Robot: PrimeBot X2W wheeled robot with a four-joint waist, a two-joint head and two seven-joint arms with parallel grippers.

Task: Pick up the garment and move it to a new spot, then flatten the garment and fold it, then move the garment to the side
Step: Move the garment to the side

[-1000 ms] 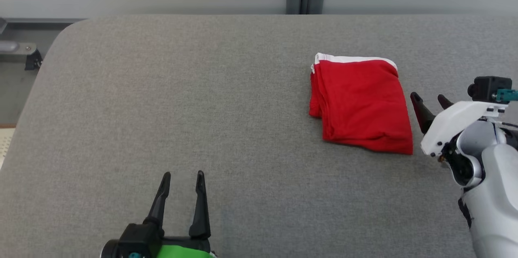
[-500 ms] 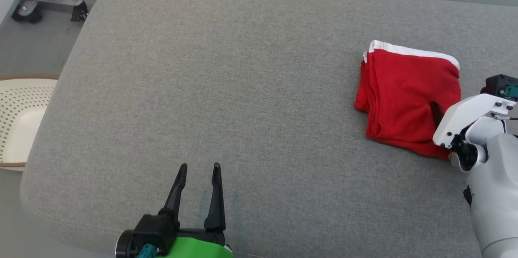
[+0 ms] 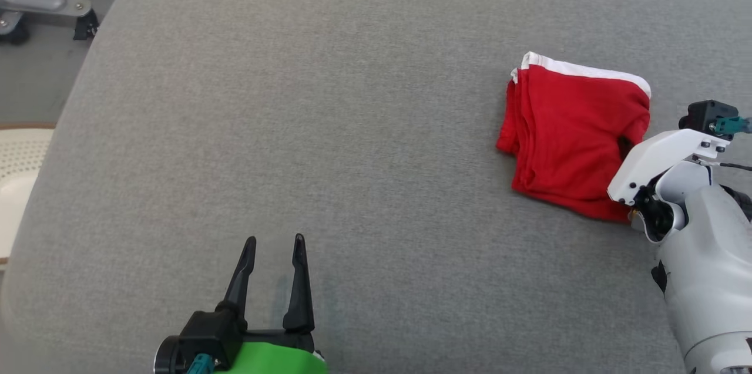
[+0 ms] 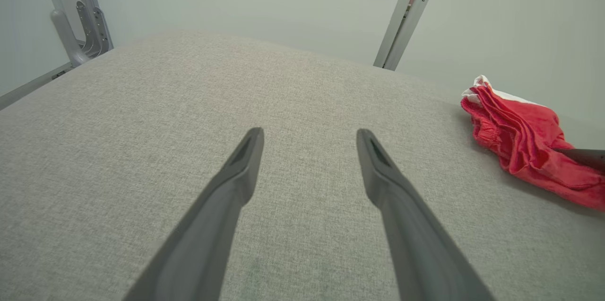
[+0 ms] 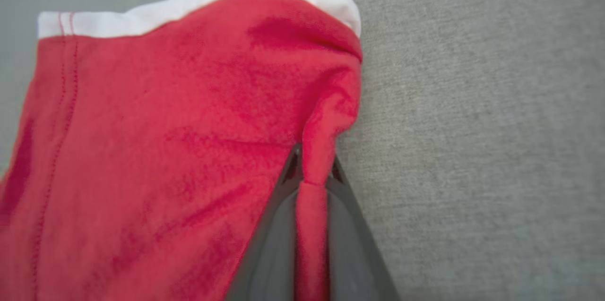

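Red cloth with a white band along its far edge, the garment [image 3: 573,127] lies folded on the right part of the tabletop [image 3: 352,127], which is covered in grey fabric; it is closer to the far edge than to the near one. The stacked layers of the fold show on its left side. The right gripper [image 5: 315,165] reaches it from the near right. Its two dark fingers are pressed narrow on a ridge of red cloth at the right edge of the garment, and in the right wrist view this pinched fold runs down between them. In the head view the fingertips are hidden in the cloth, and a dark spot shows there just beside the white wrist housing [image 3: 658,157]. Around the pinch the cloth is drawn into a small wrinkle, while the rest of the garment rests on the tabletop. The left gripper [image 3: 275,240] is at the near side, left of the middle and well apart from the garment. Its fingers stand wide, hold nothing and point toward the far side over the grey fabric. Past the left edge of the tabletop a pale perforated basket [image 3: 14,180] is partly in view, and near the far left corner stands a grey metal frame [image 3: 35,1].
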